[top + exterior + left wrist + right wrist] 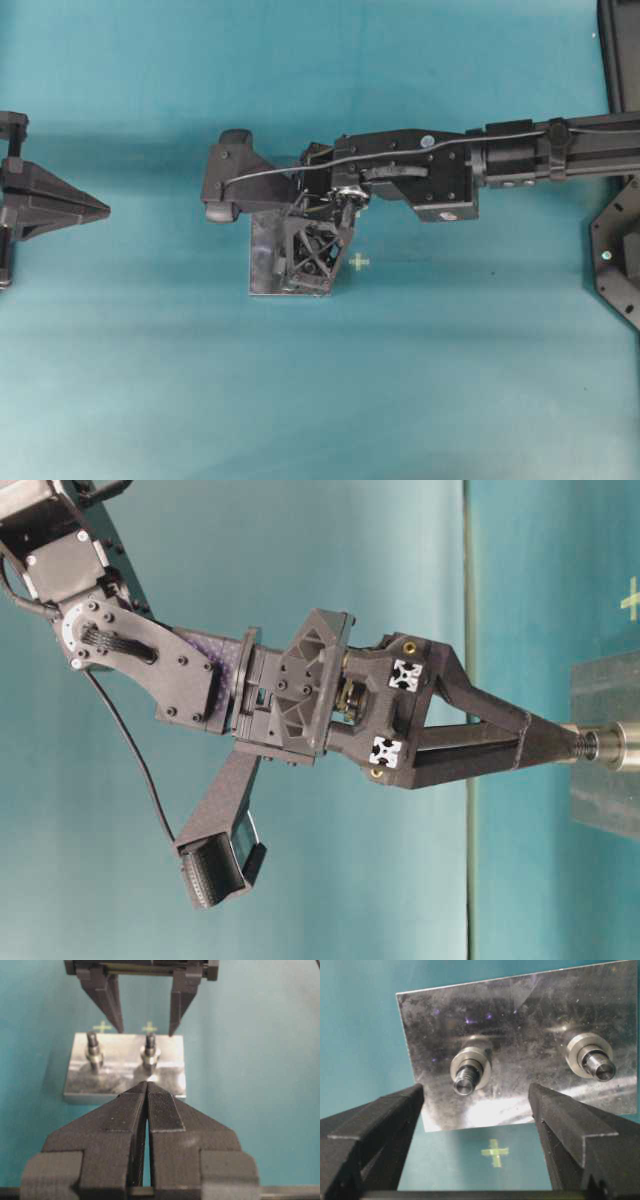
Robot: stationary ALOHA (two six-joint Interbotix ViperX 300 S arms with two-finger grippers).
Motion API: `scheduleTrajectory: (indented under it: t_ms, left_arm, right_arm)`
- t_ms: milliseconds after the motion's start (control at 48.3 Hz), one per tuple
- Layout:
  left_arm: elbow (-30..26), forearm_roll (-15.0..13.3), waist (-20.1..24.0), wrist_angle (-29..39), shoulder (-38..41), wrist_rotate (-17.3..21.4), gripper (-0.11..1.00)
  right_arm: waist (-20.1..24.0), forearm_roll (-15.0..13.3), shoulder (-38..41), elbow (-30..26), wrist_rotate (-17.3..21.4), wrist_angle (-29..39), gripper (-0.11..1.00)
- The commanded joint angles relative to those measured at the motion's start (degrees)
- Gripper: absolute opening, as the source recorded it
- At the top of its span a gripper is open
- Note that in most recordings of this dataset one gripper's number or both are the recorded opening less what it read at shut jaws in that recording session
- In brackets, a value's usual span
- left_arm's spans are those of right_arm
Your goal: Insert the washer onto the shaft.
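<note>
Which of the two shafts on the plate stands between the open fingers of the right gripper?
The shaft nearer the plate's bare edge; the other shaft lies outside the right gripper.

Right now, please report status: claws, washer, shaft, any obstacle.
Right claw open, empty, above the metal plate. Left claw shut, off to the side. Washer seated around the near shaft. Nothing in the way.

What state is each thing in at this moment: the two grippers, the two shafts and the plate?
Right gripper: open, empty, jaws either side of one shaft.
Left gripper: shut, empty.
Near shaft: upright, ring seated at its base.
Other shaft: upright, ring seated too.
Metal plate: flat on the table.
</note>
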Motion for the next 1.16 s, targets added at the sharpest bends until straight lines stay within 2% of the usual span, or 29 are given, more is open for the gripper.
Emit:
scheduleTrajectory:
  t_ms: [0, 290, 539, 746, 932, 1140]
  left_arm:
    - [-1.14, 0.09, -0.53, -0.44, 0.26, -0.26, 0.00]
    - [-0.79, 0.09, -2.02, -0.88, 0.18, -0.88, 0.00]
    - [-0.09, 0.09, -2.02, -3.87, -1.58, -0.97, 0.00]
    - [0.44, 0.09, -2.02, -3.87, -2.37, -0.97, 0.00]
    - [0.44, 0.09, -2.02, -3.96, -2.46, -0.97, 0.00]
    - [1.14, 0.09, -2.02, -4.13, -2.46, -1.05, 0.00]
  right_arm:
    - [0.35, 0.97, -3.78, -0.26, 0.44, -0.18, 0.89]
    - [0.35, 0.88, -15.56, 5.19, 2.11, -1.58, 0.88]
    - [0.35, 0.88, -24.43, 14.41, 3.87, -4.39, 0.87]
    - [0.26, 0.26, -31.29, 22.15, 6.94, -10.55, 0.78]
    - [0.26, 0.26, -36.83, 29.00, 7.56, -17.49, 0.69]
    - [0.62, 0.53, -42.36, 37.09, 7.73, -24.43, 0.67]
